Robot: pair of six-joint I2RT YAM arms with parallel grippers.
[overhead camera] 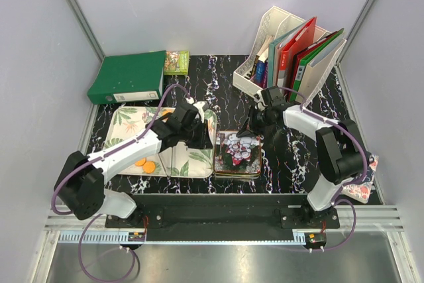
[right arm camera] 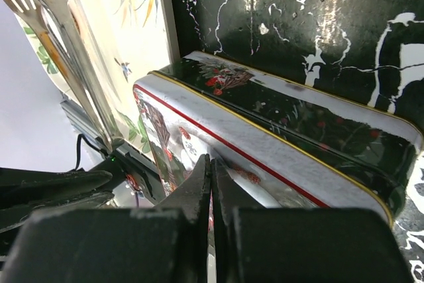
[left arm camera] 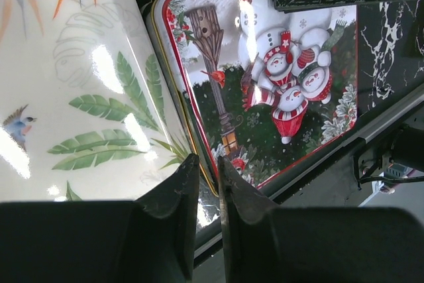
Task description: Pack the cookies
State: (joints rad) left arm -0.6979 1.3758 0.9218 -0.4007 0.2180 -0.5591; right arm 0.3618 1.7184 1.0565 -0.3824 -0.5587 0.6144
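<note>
The right gripper (right arm camera: 211, 171) has its fingers together over the tin (right arm camera: 318, 130). The left gripper (left arm camera: 209, 180) stands narrow at the tin's corner; whether it holds anything is unclear.

The overhead camera looks down on the whole bench (overhead camera: 212, 77); both wrist cameras sit close, sharing the snowman tin (left arm camera: 265, 97).

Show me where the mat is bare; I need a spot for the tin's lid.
Most open: the back-centre marble mat, between the green packet and the file rack. A narrower strip lies right of the tin, before the floral pouch, though the right arm overhangs it. The left is crowded: the tray fills it under the left arm.
</note>
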